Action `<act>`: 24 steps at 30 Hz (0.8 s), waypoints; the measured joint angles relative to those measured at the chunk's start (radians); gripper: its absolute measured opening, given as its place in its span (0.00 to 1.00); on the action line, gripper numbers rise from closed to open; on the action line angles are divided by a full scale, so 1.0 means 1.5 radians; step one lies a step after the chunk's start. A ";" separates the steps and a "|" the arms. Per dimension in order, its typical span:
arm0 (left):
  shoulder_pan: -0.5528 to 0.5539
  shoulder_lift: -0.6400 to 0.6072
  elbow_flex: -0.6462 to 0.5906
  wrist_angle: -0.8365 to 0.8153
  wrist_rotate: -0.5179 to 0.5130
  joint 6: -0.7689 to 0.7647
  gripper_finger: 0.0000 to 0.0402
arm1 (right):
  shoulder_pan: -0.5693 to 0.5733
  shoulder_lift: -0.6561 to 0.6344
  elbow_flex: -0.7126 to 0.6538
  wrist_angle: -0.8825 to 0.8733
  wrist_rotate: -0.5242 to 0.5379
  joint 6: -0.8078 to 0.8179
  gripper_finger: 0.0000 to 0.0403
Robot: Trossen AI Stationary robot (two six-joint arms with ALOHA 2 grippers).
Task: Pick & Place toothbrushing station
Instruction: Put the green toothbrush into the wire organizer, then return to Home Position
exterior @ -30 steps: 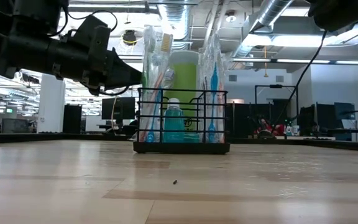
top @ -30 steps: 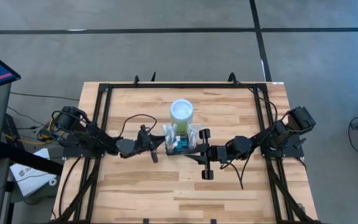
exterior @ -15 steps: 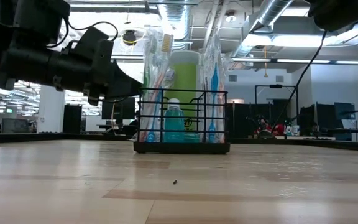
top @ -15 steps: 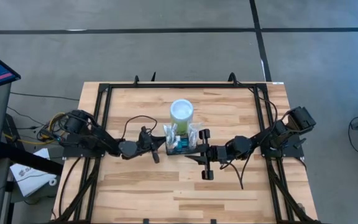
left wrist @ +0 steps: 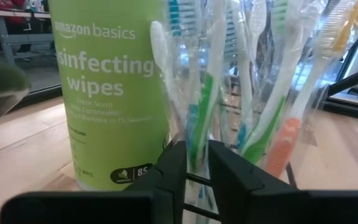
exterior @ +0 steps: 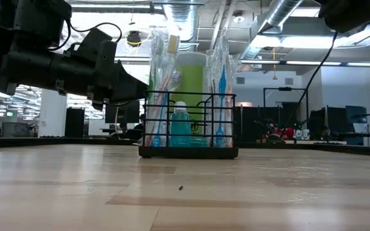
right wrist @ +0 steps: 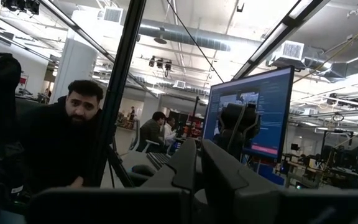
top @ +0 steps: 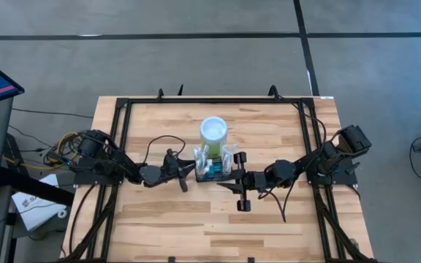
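The toothbrushing station is a black wire caddy (top: 213, 170) standing on its base in the middle of the table (top: 159, 226). It also shows in the low view (exterior: 188, 151). It holds bagged toothbrushes (exterior: 161, 77) and a teal bottle (exterior: 180, 125). My left gripper (top: 191, 172) is at the caddy's left end, slightly open at its top rim; it also shows in the low view (exterior: 144, 96). My right gripper (top: 232, 175) is over the caddy's right end, raised above the low view, with its fingers together (right wrist: 197, 165). My left gripper has the top rim wire of the caddy's left end (left wrist: 194, 181) between its two fingers (left wrist: 173, 163). The fingers come nearly level from the table's left. The caddy stands upright with its base on the table.
A lime-green tub of disinfecting wipes (top: 213, 131) stands right behind the caddy, toward the far edge. A black frame (top: 123, 146) runs along the table's sides. People sit in the room beyond the table (right wrist: 73, 137).
My left gripper has gone down a little onto the caddy's left rim. The caddy has stayed on the table.
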 joint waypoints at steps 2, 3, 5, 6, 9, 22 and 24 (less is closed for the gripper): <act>-0.001 -0.001 0.000 0.000 0.001 0.001 0.18 | 0.000 0.000 0.000 0.000 0.000 0.000 0.04; -0.001 -0.004 0.000 -0.002 0.002 0.001 0.19 | 0.000 0.000 0.000 0.000 0.000 0.000 0.04; -0.001 -0.006 0.000 -0.003 0.003 0.010 0.20 | 0.000 0.000 0.000 0.000 0.000 0.000 0.04; -0.001 -0.012 -0.002 -0.006 0.004 0.018 0.21 | 0.000 0.000 0.000 0.000 0.000 0.000 0.04; -0.001 -0.032 -0.004 -0.017 0.005 0.034 0.22 | 0.000 0.000 0.000 0.000 0.000 0.000 0.04; -0.001 -0.173 -0.003 -0.159 0.006 0.048 0.22 | -0.044 0.000 0.000 -0.018 0.002 0.030 0.05; -0.003 -0.197 -0.003 -0.190 0.006 0.048 0.22 | -0.059 0.000 0.000 -0.022 0.000 0.045 0.03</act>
